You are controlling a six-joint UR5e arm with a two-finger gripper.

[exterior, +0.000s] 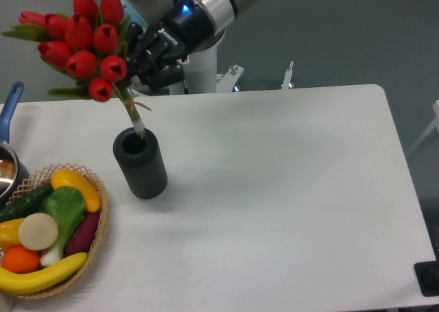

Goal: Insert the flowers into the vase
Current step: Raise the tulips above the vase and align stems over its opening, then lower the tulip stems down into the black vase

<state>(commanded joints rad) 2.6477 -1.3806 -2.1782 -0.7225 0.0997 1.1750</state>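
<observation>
The matte black cylindrical vase is standing upright on the white table. The tied green stems are dipping into its round mouth. Above, the bunch of red tulips is leaning up and to the left. Behind it, the black 2-finger gripper is clamping the stems, so the remaining travel looks to be down along that tilted axis.

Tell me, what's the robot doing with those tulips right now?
Gripper shut on flowers. Stem ends just inside vase mouth, bunch tilted left. Nothing blocking.
</observation>
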